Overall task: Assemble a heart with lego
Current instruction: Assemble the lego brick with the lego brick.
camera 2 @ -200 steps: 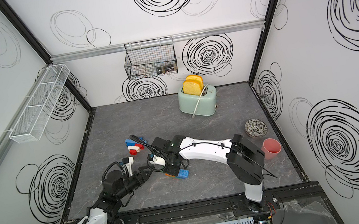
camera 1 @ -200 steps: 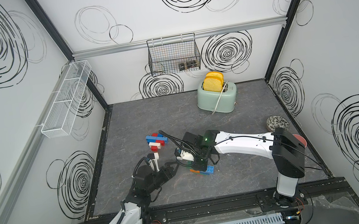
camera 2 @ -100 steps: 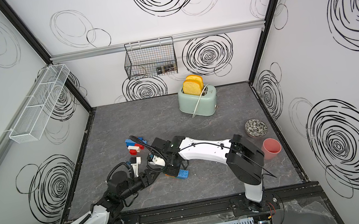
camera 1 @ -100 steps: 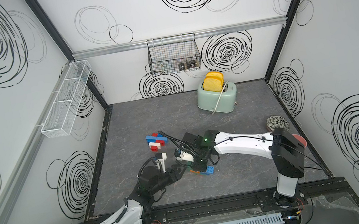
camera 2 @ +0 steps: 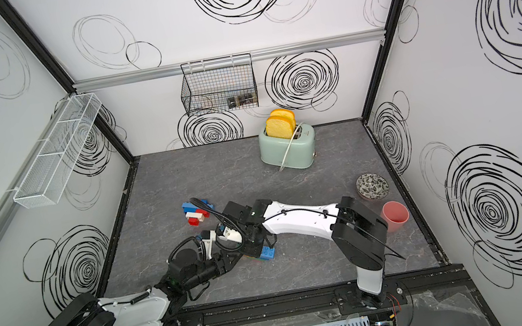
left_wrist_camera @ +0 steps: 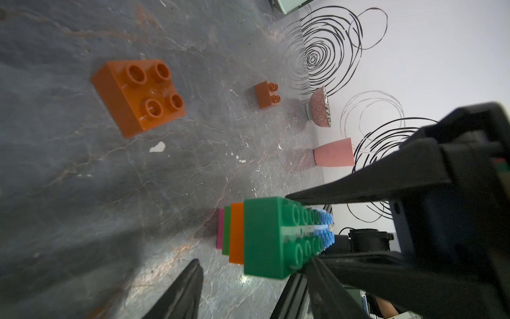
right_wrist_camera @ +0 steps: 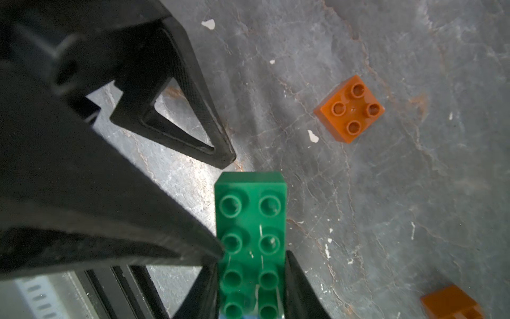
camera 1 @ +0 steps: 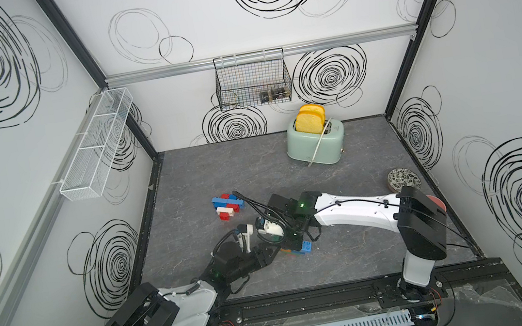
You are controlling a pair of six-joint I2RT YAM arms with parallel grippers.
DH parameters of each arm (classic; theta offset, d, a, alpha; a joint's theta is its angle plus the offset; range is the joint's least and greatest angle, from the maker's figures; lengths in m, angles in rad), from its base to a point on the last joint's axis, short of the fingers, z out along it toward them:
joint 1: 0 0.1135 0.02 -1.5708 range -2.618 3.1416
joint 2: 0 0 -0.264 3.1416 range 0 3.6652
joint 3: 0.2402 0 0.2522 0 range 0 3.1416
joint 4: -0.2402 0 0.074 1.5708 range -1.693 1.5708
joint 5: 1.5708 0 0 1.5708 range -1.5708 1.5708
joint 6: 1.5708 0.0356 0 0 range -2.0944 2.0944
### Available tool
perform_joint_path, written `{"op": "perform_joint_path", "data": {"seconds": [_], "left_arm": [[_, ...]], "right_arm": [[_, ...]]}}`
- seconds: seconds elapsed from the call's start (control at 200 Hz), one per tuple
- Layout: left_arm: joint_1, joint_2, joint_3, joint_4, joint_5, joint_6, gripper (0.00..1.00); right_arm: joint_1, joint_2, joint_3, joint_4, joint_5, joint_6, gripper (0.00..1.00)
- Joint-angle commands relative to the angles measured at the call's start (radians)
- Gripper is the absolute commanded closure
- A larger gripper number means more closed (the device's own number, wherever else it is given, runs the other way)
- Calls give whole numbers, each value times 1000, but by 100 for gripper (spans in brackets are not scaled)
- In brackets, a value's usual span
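Near desk (camera 1: 357,255) edge: right gripper (right_wrist_camera: 249,262) pinches the green brick (right_wrist_camera: 249,210) topping the lego stack (left_wrist_camera: 237,234), likely bracing it. Left gripper (right_wrist_camera: 225,207) is spread, one fingertip (right_wrist_camera: 218,252) touching its side. Loose orange brick (right_wrist_camera: 349,109) lies beyond, and the blue-red-white cluster (camera 1: 228,207) sits farther left, unjoined.

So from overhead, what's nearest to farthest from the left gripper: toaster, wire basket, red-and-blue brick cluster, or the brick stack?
From the left gripper:
1. brick stack, at its fingertips
2. red-and-blue brick cluster, mid-floor beyond it
3. toaster, back of the floor
4. wire basket, up on the back wall
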Motion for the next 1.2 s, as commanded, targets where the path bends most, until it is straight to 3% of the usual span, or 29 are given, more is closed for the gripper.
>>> {"op": "perform_joint_path", "data": {"seconds": [0.0, 0.235, 0.365, 0.62, 1.006, 1.086, 1.196], "left_arm": [[-17, 44, 10, 132, -30, -28, 36], [-25, 82, -17, 305, -32, -111, 30], [-35, 91, 1, 267, -62, -102, 31], [-82, 190, 27, 216, -90, -59, 40], [-151, 292, 0, 343, -109, -97, 58], [-157, 273, 5, 319, -111, -92, 55], [-161, 223, 14, 257, -131, -86, 43]], "right_arm": [[17, 38, -68, -66, -10, -10, 72], [19, 33, -90, -46, -23, -14, 72], [19, 26, -94, -43, -28, -13, 71], [14, 16, -100, -32, -19, -11, 71], [10, 0, -120, -9, 31, -6, 71], [10, -12, -125, 2, 40, -5, 69], [2, -31, -126, 12, 8, -2, 68]]}}
